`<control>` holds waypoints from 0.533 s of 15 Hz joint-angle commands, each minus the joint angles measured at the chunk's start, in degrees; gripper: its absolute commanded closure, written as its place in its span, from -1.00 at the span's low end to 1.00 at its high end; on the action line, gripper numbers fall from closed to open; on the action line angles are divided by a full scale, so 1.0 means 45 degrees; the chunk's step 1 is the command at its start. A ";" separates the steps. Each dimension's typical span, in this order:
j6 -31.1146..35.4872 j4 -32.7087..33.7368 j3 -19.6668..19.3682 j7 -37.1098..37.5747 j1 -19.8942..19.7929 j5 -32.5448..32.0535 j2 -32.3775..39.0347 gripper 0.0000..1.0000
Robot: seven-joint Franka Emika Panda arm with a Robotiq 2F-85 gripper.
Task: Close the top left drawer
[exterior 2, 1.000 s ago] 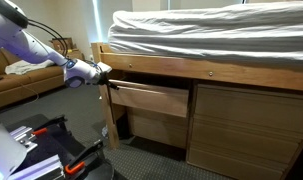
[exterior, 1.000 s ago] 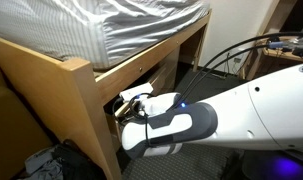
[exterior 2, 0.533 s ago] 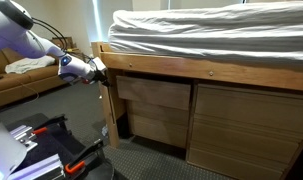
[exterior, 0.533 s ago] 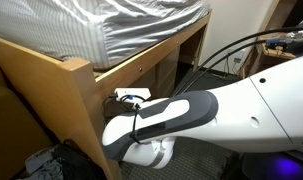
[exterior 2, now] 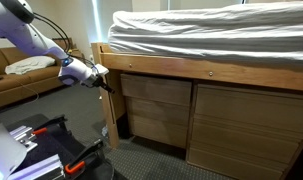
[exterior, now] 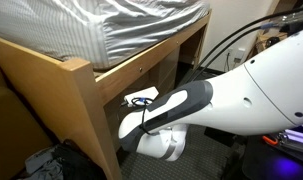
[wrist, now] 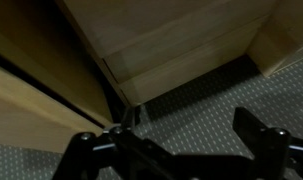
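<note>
The top left drawer (exterior 2: 156,92) looks flush; the jaws, apart and empty, hang at its 9 o'clock beside the bed post (exterior 2: 111,112); a careless swing could clip that post.

The pale blond wooden top left drawer (exterior 2: 156,90) lay hidden behind the white robot arm (exterior: 191,110) mid-frame in an exterior view. The dark gripper (wrist: 171,142) was dim, blurred and cut off by the wrist view's lower edge.
</note>
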 commanded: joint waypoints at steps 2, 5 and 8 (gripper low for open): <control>0.0000 -0.3819 0.0737 -0.1885 -0.0250 0.0064 -0.2158 -1.00; 0.0000 -0.5262 0.0338 -0.3395 0.0332 0.2505 -0.2523 -1.00; 0.0000 -0.6115 0.0351 -0.3872 0.0673 0.4926 -0.3031 -1.00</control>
